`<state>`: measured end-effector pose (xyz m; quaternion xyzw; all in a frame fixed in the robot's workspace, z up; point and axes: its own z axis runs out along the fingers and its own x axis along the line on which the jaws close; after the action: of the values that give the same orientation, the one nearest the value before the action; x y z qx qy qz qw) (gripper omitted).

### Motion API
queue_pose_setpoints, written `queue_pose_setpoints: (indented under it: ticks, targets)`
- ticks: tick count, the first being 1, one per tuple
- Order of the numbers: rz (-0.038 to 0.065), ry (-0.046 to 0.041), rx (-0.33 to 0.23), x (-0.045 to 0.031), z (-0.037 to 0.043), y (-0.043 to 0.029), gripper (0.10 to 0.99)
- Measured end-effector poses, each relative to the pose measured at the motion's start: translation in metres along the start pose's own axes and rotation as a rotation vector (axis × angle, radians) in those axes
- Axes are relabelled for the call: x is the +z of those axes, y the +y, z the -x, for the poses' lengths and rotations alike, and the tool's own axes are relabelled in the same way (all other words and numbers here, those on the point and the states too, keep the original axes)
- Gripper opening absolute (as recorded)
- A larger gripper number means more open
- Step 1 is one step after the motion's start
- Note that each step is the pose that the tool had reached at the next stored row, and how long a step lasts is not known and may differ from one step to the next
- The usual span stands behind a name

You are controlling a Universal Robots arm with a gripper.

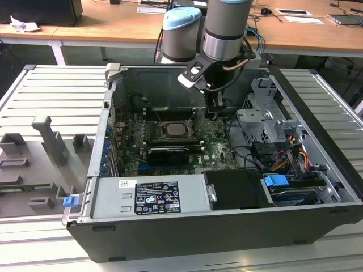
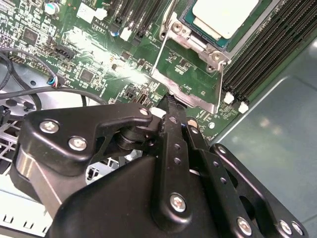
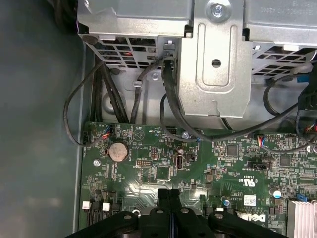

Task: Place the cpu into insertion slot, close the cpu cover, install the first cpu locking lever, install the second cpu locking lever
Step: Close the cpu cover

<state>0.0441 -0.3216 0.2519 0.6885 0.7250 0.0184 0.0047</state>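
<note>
Looking at the cover-closing step here, pretty sure. Seeing the cpu [image 2: 225, 17] already sitting in the insertion slot [image 2: 187, 20], around the middle of the motherboard [image 3: 163, 163], well away from its edges. Seeing the cpu cover [image 2: 198, 99] swung open, tilting away from the chip, with green board showing through its window. Finding the gripper [image 2: 168, 101] pinched closed on nothing, tips hanging just beside the cover's free edge. Not managing to tell whether actually touching it. Guessing at a careful nudge on that edge being needed, tipping the frame over and down flat onto the chip without bumping it.
</note>
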Motion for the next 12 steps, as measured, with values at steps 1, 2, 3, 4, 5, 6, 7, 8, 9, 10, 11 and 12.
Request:
queue_pose_setpoints:
  ticks: [1,2,3,4,5,6,7,8,9,10,11,12]
  targets:
    - [0.0,0.0,0.0,0.0,0.0,-0.0004,0.106]
    - [0.0,0.0,0.0,0.0,-0.0001,-0.0011,0.106]
    - [0.0,0.0,0.0,0.0,-0.0001,-0.0016,0.106]
    - [0.0,0.0,0.0,0.0,-0.0001,-0.0022,0.106]
    - [0.0,0.0,0.0,0.0,-0.0001,-0.0026,0.106]
    - [0.0,0.0,0.0,0.0,-0.0002,-0.0029,0.106]
    - [0.0,0.0,0.0,0.0001,-0.0002,-0.0035,0.106]
    - [0.0,0.0,0.0,0.0001,-0.0002,-0.0039,0.106]
    - [0.0,0.0,0.0,0.0001,-0.0002,-0.0042,0.106]
    - [0.0,0.0,0.0,0.0001,-0.0002,-0.0047,0.106]
    - [0.0,0.0,0.0,0.0001,-0.0003,-0.005,0.106]
    - [0.0,0.0,0.0,0.0001,-0.0003,-0.0053,0.106]
